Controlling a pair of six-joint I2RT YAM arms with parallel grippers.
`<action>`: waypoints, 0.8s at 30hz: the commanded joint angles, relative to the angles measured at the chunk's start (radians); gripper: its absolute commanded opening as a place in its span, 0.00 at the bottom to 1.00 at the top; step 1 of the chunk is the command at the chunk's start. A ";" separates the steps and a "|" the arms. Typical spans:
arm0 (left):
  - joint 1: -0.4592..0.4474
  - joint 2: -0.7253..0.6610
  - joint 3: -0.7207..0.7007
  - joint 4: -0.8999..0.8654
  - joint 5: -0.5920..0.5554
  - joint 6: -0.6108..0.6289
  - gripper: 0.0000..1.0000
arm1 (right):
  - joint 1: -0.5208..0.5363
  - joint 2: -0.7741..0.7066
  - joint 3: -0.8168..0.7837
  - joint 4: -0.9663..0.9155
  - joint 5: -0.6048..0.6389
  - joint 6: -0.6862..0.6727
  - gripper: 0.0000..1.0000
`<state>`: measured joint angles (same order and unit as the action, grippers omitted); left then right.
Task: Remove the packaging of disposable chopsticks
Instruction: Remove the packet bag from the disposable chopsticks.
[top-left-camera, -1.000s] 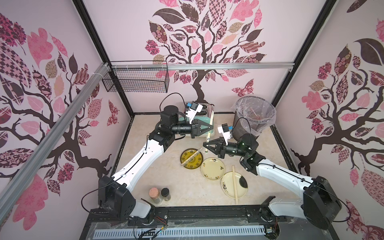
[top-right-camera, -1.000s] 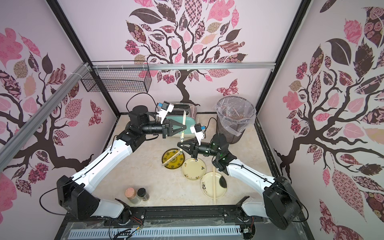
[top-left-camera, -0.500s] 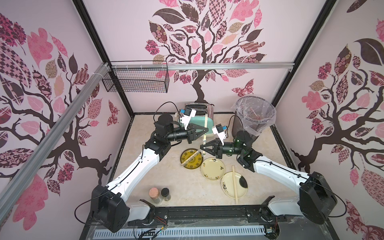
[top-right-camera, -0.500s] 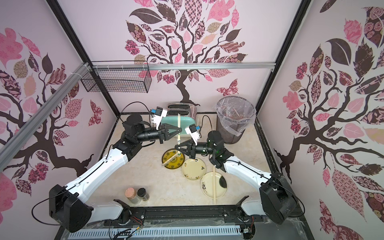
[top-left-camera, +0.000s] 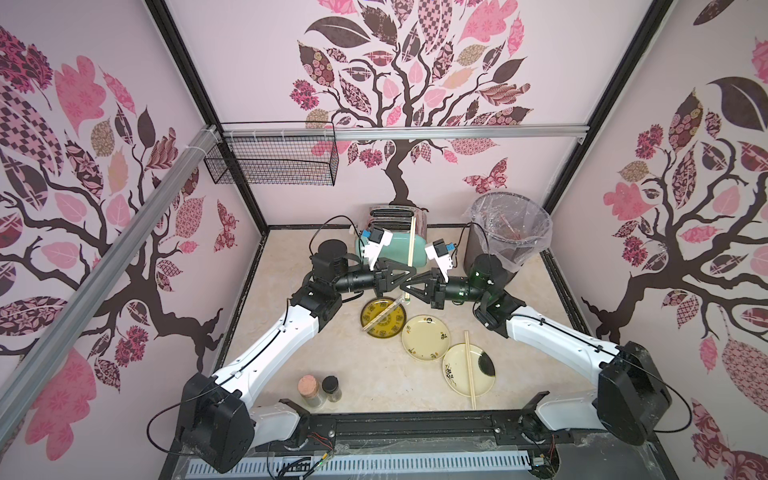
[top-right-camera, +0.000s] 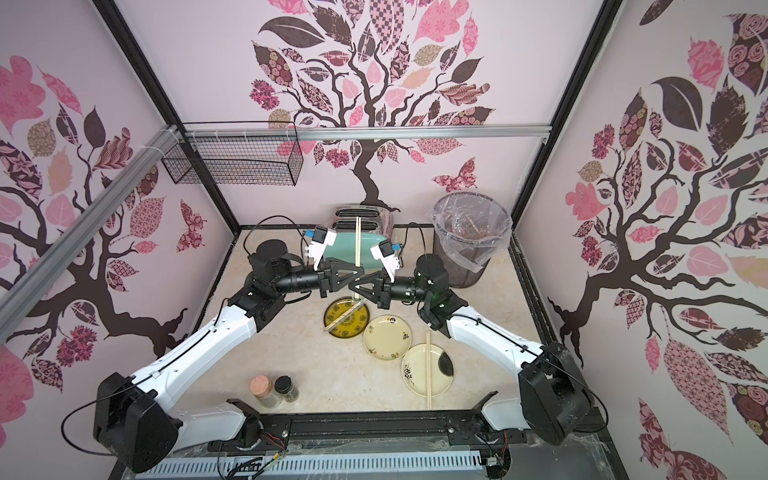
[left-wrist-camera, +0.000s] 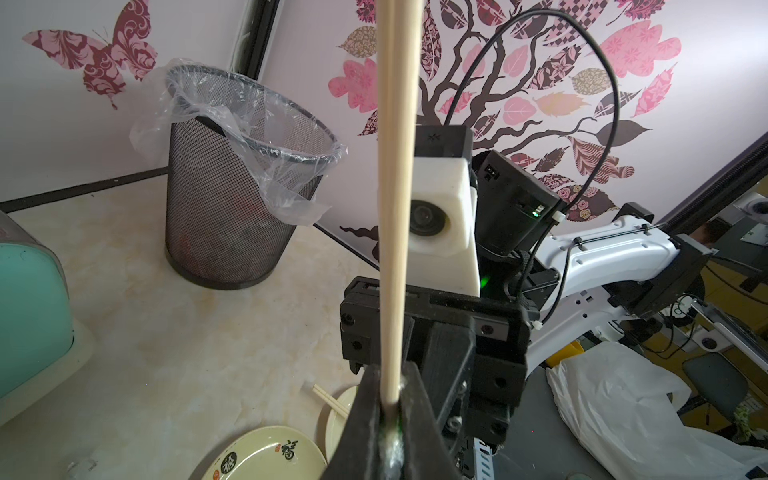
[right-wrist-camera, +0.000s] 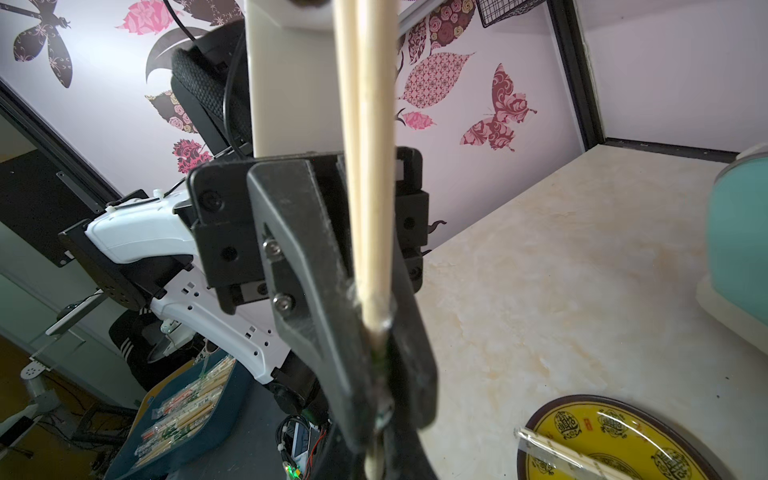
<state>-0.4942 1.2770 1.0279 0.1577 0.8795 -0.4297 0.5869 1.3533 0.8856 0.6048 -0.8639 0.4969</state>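
A pair of disposable chopsticks (top-left-camera: 411, 241) stands upright above the table's middle, its upper length bare. My left gripper (top-left-camera: 414, 271) is shut on the sticks near their lower end. Just below, facing it, my right gripper (top-left-camera: 402, 286) is shut on the clear packaging (left-wrist-camera: 390, 451) that still wraps the bottom tips. In the left wrist view the sticks (left-wrist-camera: 395, 208) drop between my left gripper's (left-wrist-camera: 390, 399) jaws. In the right wrist view they (right-wrist-camera: 370, 166) run down into crinkled, green-marked packaging (right-wrist-camera: 380, 365) at my right gripper (right-wrist-camera: 378, 449). Another sleeved pair (top-left-camera: 384, 313) lies across a yellow plate (top-left-camera: 370, 322).
A cream plate (top-left-camera: 426, 336) sits beside the yellow one. A second cream plate (top-left-camera: 484, 365) carries a bare pair (top-left-camera: 468, 370). A lined mesh bin (top-left-camera: 509, 232) stands back right, a teal toaster (top-left-camera: 390, 247) behind the grippers, two jars (top-left-camera: 320, 388) at the front.
My left gripper, holding the upright chopsticks, moved down and slightly toward the front until the two grippers face each other tip to tip.
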 joint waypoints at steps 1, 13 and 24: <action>-0.029 -0.001 -0.059 -0.137 0.088 -0.010 0.12 | -0.033 -0.035 0.080 0.159 0.088 -0.001 0.00; 0.023 -0.014 0.166 -0.211 0.044 -0.001 0.49 | -0.010 -0.077 -0.048 0.114 0.055 -0.024 0.00; 0.048 0.093 0.336 -0.230 0.144 0.011 0.55 | 0.016 -0.112 -0.099 0.070 0.056 -0.043 0.00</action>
<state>-0.4397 1.3571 1.3285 -0.0479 0.9722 -0.4419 0.5991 1.2613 0.7784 0.6693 -0.8146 0.4690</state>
